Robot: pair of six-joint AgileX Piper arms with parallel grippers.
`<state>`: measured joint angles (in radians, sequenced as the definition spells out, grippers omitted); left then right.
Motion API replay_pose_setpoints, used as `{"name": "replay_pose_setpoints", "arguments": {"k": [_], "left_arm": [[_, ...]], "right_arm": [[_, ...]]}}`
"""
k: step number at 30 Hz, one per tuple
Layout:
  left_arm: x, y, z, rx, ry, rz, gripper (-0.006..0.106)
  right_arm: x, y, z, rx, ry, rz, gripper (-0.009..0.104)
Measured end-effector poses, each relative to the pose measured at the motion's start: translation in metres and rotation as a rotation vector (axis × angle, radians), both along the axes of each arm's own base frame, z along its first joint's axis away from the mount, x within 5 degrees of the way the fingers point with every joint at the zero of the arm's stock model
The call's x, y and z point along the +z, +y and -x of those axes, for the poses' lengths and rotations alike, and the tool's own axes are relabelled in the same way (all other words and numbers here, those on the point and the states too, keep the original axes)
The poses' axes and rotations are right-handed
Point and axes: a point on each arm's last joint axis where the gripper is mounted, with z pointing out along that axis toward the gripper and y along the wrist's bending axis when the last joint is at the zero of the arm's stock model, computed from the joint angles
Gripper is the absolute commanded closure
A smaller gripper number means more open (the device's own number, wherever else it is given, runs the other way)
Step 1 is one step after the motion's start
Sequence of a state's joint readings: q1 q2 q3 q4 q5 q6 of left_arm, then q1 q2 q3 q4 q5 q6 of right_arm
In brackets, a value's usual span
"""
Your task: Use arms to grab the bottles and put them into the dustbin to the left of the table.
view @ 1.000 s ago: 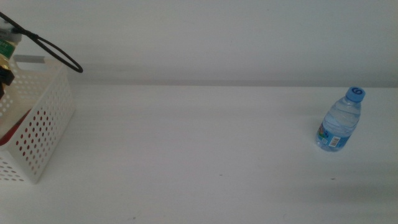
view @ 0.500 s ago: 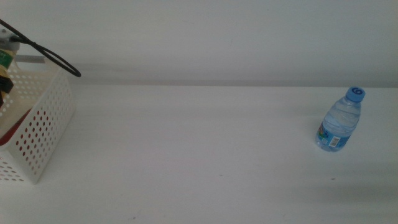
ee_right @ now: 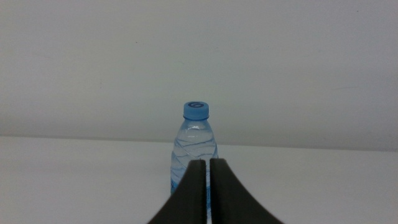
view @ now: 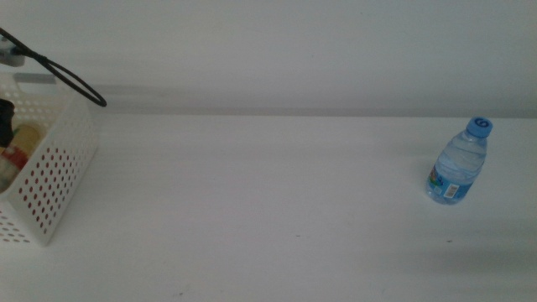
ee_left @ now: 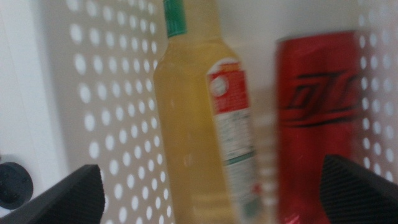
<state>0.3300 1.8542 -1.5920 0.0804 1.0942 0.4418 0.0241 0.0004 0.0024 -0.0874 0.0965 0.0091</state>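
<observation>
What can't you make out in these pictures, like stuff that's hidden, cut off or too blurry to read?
- Left gripper: the middle view's left edge cuts it off; only its cable, a fingertip and a bit of its body show there.
- Juice bottle and red soda can in the dustbin: left wrist view is blurred, labels unreadable; the bottle's cap is cut off.
- Water bottle: the right gripper, jaws nearly touching, covers its lower part in the right wrist view; its label is too small in the middle view.

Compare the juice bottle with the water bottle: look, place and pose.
The juice bottle holds yellow liquid and wears a red, white and green label; the water bottle is clear with a blue cap. The juice bottle lies in the dustbin beside the red can, below the open left hand; the water bottle stands upright on the table, apart, in front of the shut right hand. Both are labelled.
</observation>
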Motion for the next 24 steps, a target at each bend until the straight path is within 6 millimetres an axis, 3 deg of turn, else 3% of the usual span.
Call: {"name": "replay_pose_setpoints", "arguments": {"k": [5,8,11,19,24], "left_arm": [[0.009,-0.002,0.005,-0.005,-0.008,-0.003,0.007],[0.027,-0.007,0.013,-0.036,-0.041,-0.019,0.007],[0.059,-0.021,0.026,-0.065,-0.135,0.009,0.007],[0.162,-0.085,0.093,-0.206,-0.536,0.234,0.007],[0.184,-0.130,0.141,-0.338,-0.636,0.307,0.007]], "right_arm": [[0.000,0.000,0.000,0.000,0.000,0.000,0.097],[0.000,0.000,0.000,0.000,0.000,0.000,0.097],[0.000,0.000,0.000,0.000,0.000,0.000,0.097],[0.000,0.000,0.000,0.000,0.000,0.000,0.097],[0.000,0.000,0.000,0.000,0.000,0.000,0.097]]}}
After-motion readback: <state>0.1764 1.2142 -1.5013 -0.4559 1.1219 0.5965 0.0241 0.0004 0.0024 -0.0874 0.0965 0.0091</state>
